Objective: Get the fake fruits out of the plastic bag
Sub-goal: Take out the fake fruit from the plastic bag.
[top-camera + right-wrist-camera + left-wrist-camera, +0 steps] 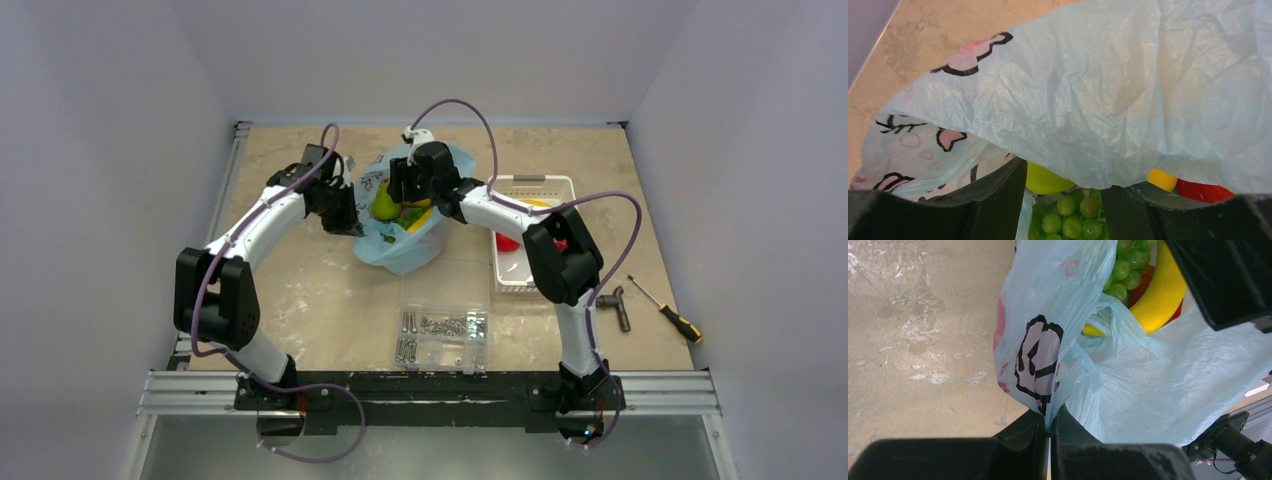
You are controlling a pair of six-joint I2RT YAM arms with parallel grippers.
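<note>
The light-blue plastic bag (pixel 400 250) lies mid-table with its mouth open. My left gripper (pixel 1049 422) is shut on a fold of the bag (pixel 1148 385) beside its dark cartoon print. My right gripper (pixel 1065 182) reaches into the mouth of the bag (pixel 1073 110), open, with its fingers on either side of the green grape bunch (pixel 1073 220). A yellow-green fruit (pixel 1045 180) lies just beyond the grapes, and a yellow fruit (pixel 1162 179) and a red one (pixel 1203 191) sit to the right. The left wrist view shows the grapes (pixel 1125 265) and a yellow banana (pixel 1163 295) inside.
A white slotted basket (pixel 535 185) stands right of the bag and holds a red fruit (pixel 508 243). Nearer the arms sits a clear compartment box (pixel 443 335) with silver screws. A screwdriver (pixel 668 310) and a dark tool (pixel 615 305) lie at the right.
</note>
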